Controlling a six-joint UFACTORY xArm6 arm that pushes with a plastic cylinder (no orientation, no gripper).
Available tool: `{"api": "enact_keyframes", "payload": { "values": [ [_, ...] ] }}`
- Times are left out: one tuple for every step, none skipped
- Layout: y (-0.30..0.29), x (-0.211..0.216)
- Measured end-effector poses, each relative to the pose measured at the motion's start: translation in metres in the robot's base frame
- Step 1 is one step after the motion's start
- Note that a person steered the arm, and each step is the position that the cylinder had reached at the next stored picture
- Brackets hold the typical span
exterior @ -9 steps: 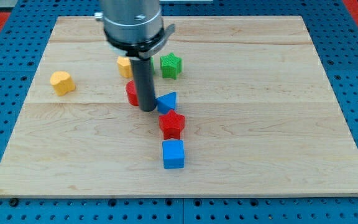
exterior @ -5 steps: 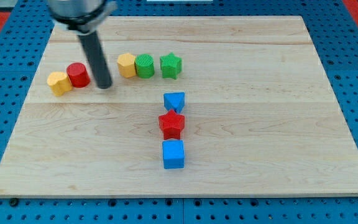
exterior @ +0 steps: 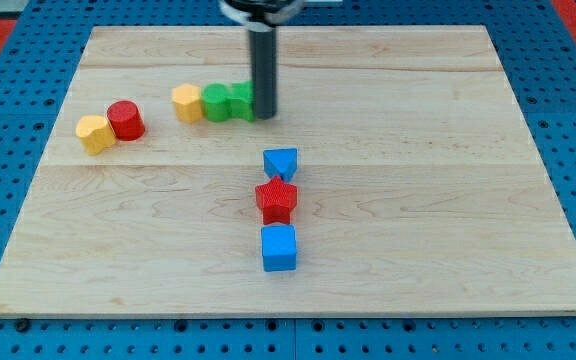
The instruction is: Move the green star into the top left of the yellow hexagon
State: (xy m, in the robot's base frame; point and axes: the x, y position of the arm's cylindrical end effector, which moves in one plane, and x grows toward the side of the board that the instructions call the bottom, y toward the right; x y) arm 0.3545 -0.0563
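The green star (exterior: 240, 101) lies in the upper middle of the board, touching a green round block (exterior: 215, 102) on its left. The yellow hexagon (exterior: 187, 102) sits at the left end of that row, touching the green round block. My tip (exterior: 265, 116) rests against the star's right side; the rod partly hides the star's right edge.
A yellow block (exterior: 95, 133) and a red cylinder (exterior: 125, 120) touch each other at the view's left. A blue triangular block (exterior: 280, 163), a red star (exterior: 277, 200) and a blue cube (exterior: 279, 247) form a column in the middle of the wooden board (exterior: 448, 200).
My tip went from beside the red cylinder to the star's right side. The star, green round block and yellow hexagon have slid left together as a row.
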Motion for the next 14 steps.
{"api": "enact_keyframes", "payload": {
  "values": [
    [-0.02, -0.015],
    [-0.016, -0.016],
    [-0.014, -0.019],
    [-0.01, -0.033],
    [-0.014, -0.036],
    [-0.04, -0.036],
    [-0.075, -0.036],
    [-0.079, -0.036],
    [-0.069, -0.047],
    [-0.08, -0.063],
    [-0.112, -0.062],
    [-0.118, -0.059],
    [-0.135, -0.084],
    [-0.159, -0.105]
  ]
}}
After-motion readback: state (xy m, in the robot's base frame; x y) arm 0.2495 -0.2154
